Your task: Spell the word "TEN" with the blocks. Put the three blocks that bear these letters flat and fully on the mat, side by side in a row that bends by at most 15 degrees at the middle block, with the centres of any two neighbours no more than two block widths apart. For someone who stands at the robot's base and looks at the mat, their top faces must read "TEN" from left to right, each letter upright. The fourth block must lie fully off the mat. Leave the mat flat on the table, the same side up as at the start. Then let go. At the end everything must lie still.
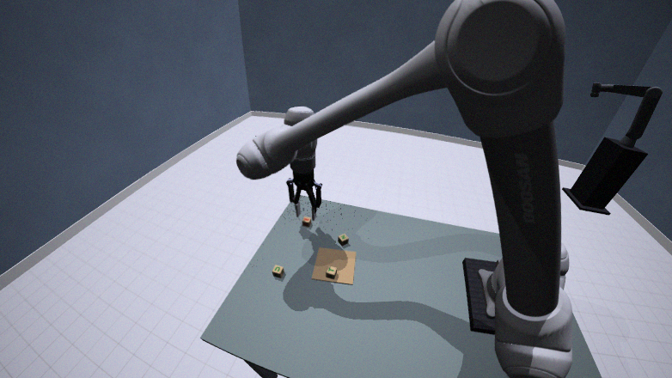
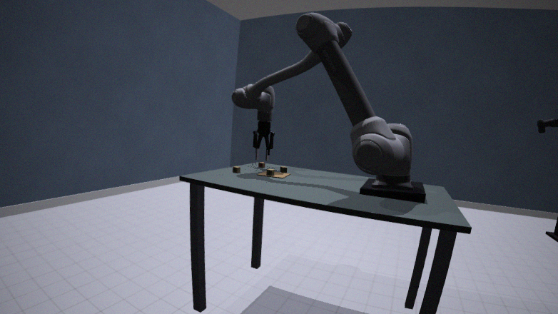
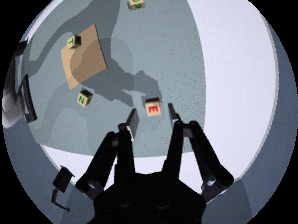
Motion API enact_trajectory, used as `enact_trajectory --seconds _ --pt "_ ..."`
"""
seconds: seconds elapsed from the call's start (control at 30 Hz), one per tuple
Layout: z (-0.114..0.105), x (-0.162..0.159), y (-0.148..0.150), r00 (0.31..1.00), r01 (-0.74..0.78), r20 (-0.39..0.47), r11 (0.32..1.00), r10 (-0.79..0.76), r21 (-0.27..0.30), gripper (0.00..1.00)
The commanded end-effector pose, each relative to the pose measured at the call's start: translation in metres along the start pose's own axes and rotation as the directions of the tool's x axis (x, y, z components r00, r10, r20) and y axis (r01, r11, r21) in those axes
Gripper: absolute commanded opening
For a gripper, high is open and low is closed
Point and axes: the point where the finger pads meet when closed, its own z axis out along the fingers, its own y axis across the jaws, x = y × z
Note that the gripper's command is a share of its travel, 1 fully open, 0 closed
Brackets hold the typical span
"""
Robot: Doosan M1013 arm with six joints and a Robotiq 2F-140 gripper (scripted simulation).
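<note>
My gripper [image 1: 305, 215] hangs above the table's far left part, fingers partly open with nothing between them. Just below it lies a block with a red letter [image 1: 306, 220], on the table, off the mat. In the wrist view this block [image 3: 153, 106] shows just beyond the fingertips. The tan mat [image 1: 334, 265] holds one block with a green letter [image 1: 332, 271] near its front edge. A second green-lettered block [image 1: 343, 239] lies on the table beyond the mat. A third [image 1: 277, 270] lies left of the mat. The red letter is an E, the one on the mat a T, and the one beyond the mat an N.
The robot's base [image 1: 479, 295] stands on a black plate at the table's right side. The table's left edge [image 1: 244, 277] runs close to the leftmost block. A black robot arm on a stand [image 1: 606, 173] is off the table at the right.
</note>
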Motion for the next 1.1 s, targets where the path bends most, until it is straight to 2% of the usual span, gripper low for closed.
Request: enact_trajectory --seconds 0.0,0.3,0.6,1.07 --pt "0.003 0.0 -0.002 1.0 0.002 -0.002 1.0 -0.002 -0.001 0.4" --pt "0.007 0.0 -0.002 1.0 0.002 -0.002 1.0 -0.002 -0.001 0.4" --pt "0.025 0.0 -0.002 1.0 0.002 -0.002 1.0 -0.002 -0.001 0.4" --pt "0.041 0.0 -0.002 1.0 0.002 -0.002 1.0 -0.002 -0.001 0.4"
